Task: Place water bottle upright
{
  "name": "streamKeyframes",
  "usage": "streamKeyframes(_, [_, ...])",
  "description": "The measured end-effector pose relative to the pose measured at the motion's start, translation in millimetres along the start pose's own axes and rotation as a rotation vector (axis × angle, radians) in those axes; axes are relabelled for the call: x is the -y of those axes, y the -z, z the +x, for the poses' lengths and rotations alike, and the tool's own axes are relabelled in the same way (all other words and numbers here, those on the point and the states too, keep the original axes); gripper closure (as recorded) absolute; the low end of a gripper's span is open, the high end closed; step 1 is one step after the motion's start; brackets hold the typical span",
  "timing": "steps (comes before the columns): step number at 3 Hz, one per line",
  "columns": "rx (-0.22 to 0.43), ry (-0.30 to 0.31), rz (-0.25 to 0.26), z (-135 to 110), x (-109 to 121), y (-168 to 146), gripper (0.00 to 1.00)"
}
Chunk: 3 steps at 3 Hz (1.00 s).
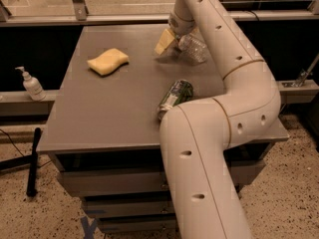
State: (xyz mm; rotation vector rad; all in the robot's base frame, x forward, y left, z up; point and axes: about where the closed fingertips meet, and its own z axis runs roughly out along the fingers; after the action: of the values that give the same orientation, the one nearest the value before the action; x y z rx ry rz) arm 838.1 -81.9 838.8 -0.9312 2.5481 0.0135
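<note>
Water bottle: a clear, ribbed water bottle [195, 49] sits at the far side of the table [114, 108], right of centre, lying on its side rather than upright. Whether anything is inside it cannot be told.
Can: a green and silver can [175, 96] lies on its side near the front right of the table, well apart from the water bottle. Its near end is hidden behind the arm [234, 83].
Pump bottle: a white pump bottle [33, 85] stands upright on a ledge left of the table, off the tabletop.
Gripper: the gripper [172, 43] hangs low over the far side of the table, at the end of the arm, which reaches across from the front right.
Bottle against gripper: the water bottle is just to the right of the gripper and seems to touch it. Its left end is tucked under the wrist.
Grip: the gripper is spread, not pressed onto the water bottle.
Sponge: a yellow sponge [107, 61] lies flat at the far left of the table, well apart from the gripper.
Writing: no brand or lettering can be read on the water bottle, the can or the pump bottle.
</note>
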Motion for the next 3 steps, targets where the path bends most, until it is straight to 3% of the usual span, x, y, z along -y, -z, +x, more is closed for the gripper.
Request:
streamKeyframes(1, [-0.005,0.014,-0.008,-4.3,-6.4,-6.2,0.18])
streamKeyframes(3, [-0.004,0.023,-0.013,-8.7,-10.4,-6.9,0.64])
